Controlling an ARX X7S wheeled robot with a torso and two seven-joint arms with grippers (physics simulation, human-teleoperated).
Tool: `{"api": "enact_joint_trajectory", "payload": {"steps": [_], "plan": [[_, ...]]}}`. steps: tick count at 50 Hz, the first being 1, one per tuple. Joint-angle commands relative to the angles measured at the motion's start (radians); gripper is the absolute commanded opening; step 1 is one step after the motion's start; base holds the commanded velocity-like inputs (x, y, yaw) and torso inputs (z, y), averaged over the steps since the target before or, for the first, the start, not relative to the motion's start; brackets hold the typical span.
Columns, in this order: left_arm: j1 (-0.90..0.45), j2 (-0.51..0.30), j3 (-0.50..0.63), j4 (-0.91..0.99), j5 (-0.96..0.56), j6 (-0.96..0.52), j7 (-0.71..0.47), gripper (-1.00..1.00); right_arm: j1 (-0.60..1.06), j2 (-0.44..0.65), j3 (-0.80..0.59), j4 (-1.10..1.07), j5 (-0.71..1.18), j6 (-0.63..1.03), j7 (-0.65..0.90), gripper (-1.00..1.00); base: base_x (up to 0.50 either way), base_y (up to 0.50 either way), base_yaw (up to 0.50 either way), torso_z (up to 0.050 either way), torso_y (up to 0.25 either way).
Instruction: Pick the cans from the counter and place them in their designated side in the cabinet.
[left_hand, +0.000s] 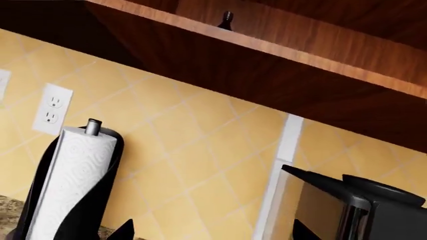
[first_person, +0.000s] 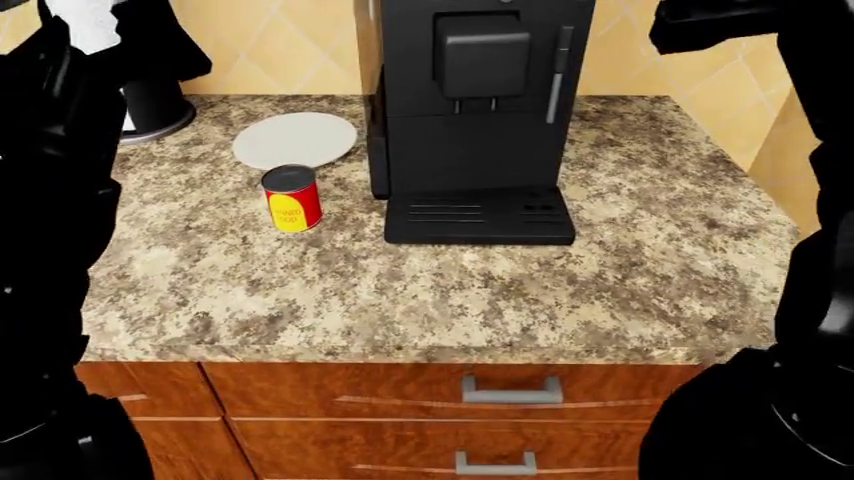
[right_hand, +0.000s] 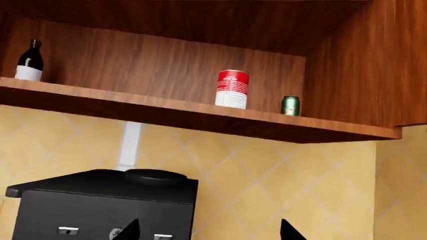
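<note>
Left wrist view: the camera tilts upward at the tiled wall, so this arm is raised and angled toward the cabinet's underside. Two dark fingertips of the left end effector poke in at the frame edge, set well apart with nothing between them, so it stands wide. A paper-towel roll on its black holder stands near a wall outlet, and the top of a coffee machine shows beside it. A small dark bottle top peeks over the shelf edge.

Head view: the shorter can with the red-and-yellow label stands upright on the speckled surface, just in front of a white plate and beside the coffee machine. Both arms rise as dark shapes at the frame's sides; their end effectors are hidden here.

Right wrist view: this arm is lifted too, looking up into the open cabinet. The taller red-and-white can stands upright on the shelf, near a small green can and well apart from a dark bottle. The right end effector shows only two fingertips, spread wide and seemingly empty.
</note>
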Motion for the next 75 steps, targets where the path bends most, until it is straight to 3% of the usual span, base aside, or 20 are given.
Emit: {"api": "enact_joint_trajectory", "payload": {"steps": [1, 13, 67, 75], "plan": [[0.153, 0.03, -0.058, 0.126, -0.052, -0.021, -0.041, 1.0, -0.242, -0.072, 0.064, -0.154, 0.004, 0.002, 0.034, 1.0, 0.0, 0.0, 0.0, 0.0, 0.0], [0.23, 0.019, -0.1, 0.213, -0.133, -0.11, -0.061, 1.0, -0.305, -0.093, 0.079, -0.123, 0.073, -0.042, 0.087, 1.0, 0.0, 0.04, 0.0, 0.0, 0.0], [0.256, -0.018, -0.073, 0.211, -0.155, -0.116, -0.062, 1.0, -0.413, -0.084, 0.128, -0.091, 0.374, -0.066, 0.269, 1.0, 0.06, 0.49, 0.0, 0.0, 0.0], [0.258, -0.021, -0.074, 0.215, -0.162, -0.117, -0.066, 1.0, -0.413, -0.094, 0.157, -0.093, 0.425, 0.037, 0.305, 1.0, 0.0, 0.0, 0.0, 0.0, 0.0]]}}
